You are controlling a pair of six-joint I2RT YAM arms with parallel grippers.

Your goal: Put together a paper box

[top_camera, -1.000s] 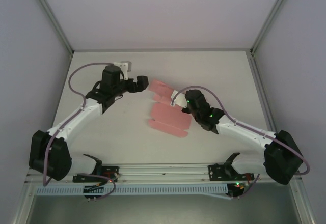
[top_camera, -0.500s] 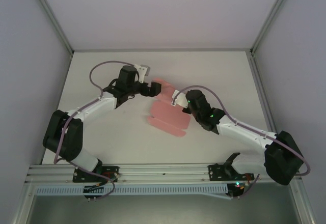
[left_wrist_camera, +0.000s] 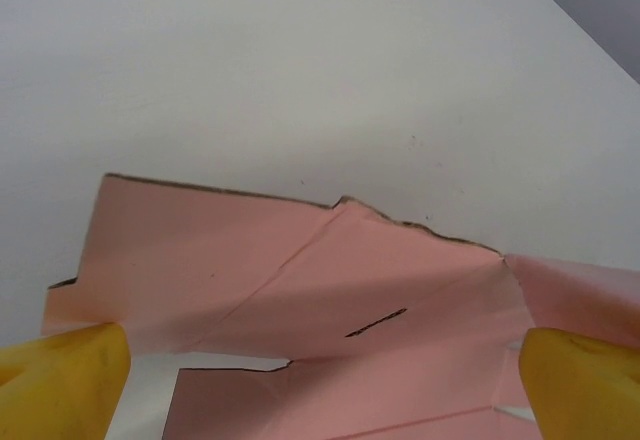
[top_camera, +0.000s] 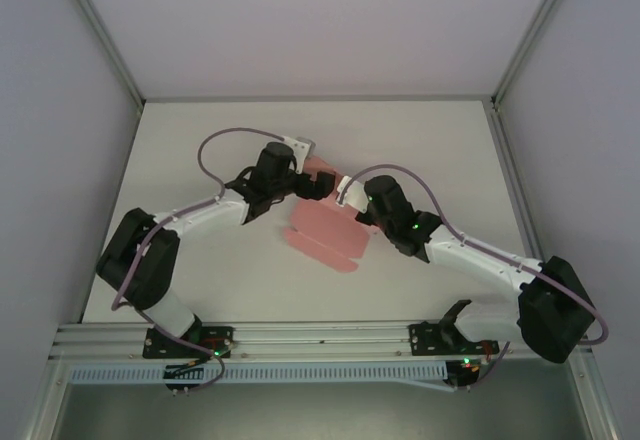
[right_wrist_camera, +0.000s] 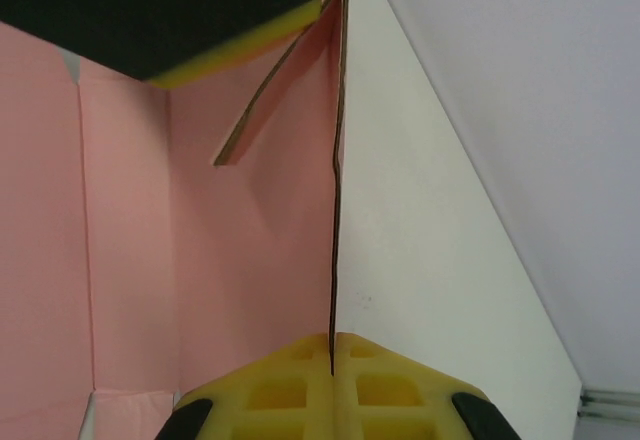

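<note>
The paper box (top_camera: 322, 237) lay as a pink die-cut blank near the middle of the table (top_camera: 200, 150). Its near part was flat on the surface and its far part was raised between the two grippers.

In the right wrist view the paper box (right_wrist_camera: 120, 220) spread flat to the left. One panel stood upright, and its thin dark edge ran straight down into the right gripper (right_wrist_camera: 332, 375), whose yellow pads were clamped on that panel. From above, the right gripper (top_camera: 348, 193) sat at the blank's far right edge.

The left gripper (top_camera: 320, 182) was at the far end of the card with its jaws spread wide, gripping nothing. In its wrist view the yellow fingertips (left_wrist_camera: 62, 375) stood at the two lower corners, and a creased flap of the paper box (left_wrist_camera: 300, 280) with a short slit lay between them. Whether either pad touched the card could not be told.

The table was matte white and showed a few faint specks close up. Pale grey-lilac walls (top_camera: 60, 160) closed it in on three sides, with aluminium posts (top_camera: 100, 35) rising at the far corners. An aluminium rail (top_camera: 320, 335) ran along the near edge.
</note>
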